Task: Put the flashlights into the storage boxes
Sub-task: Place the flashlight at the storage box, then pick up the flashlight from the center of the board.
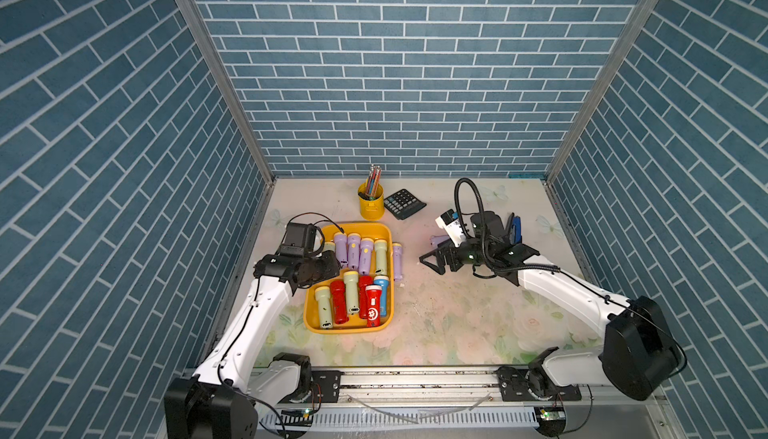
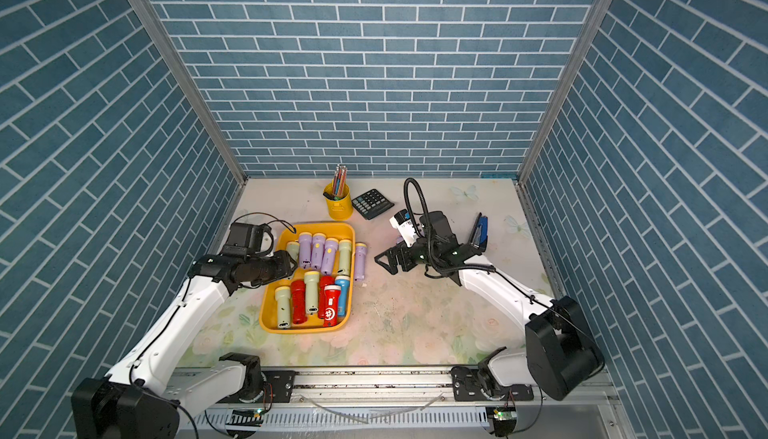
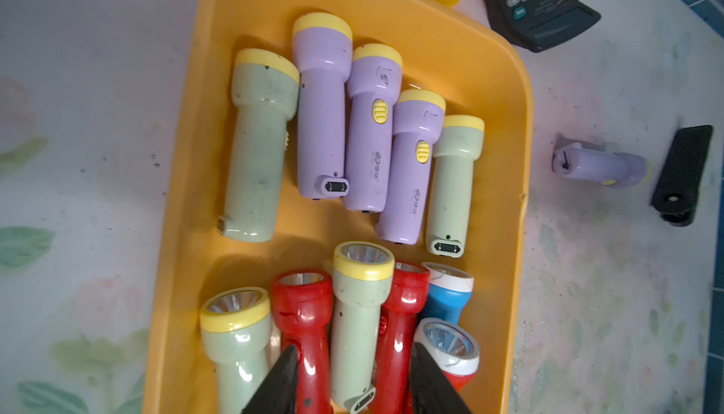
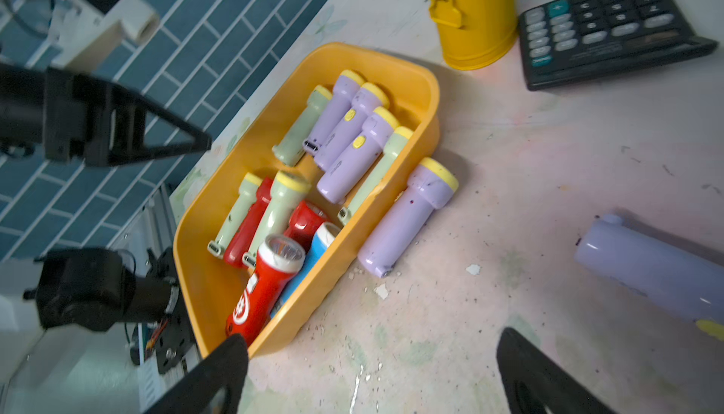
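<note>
The orange-yellow storage box [image 1: 349, 329] [image 2: 307, 329] lies left of the table's middle and holds several flashlights [image 3: 321, 118] in lilac, pale green, red and blue. My left gripper [image 3: 354, 349] [image 1: 330, 264] hovers over the box's left side; its jaws stand apart above a pale green flashlight [image 3: 358, 314] and grip nothing. One lilac flashlight [image 1: 397, 260] [image 4: 403, 220] lies on the table against the box's right wall. Another lilac flashlight [image 4: 650, 275] [image 3: 599, 165] lies further right, just beside my right gripper [image 4: 372, 337] [image 1: 432, 260]. That gripper is open and empty, raised well above bare table.
A yellow pencil cup [image 1: 371, 204] and a black calculator [image 1: 404, 203] stand behind the box. A blue-black stapler [image 1: 514, 229] sits behind the right arm. Blue brick walls close in the table on three sides.
</note>
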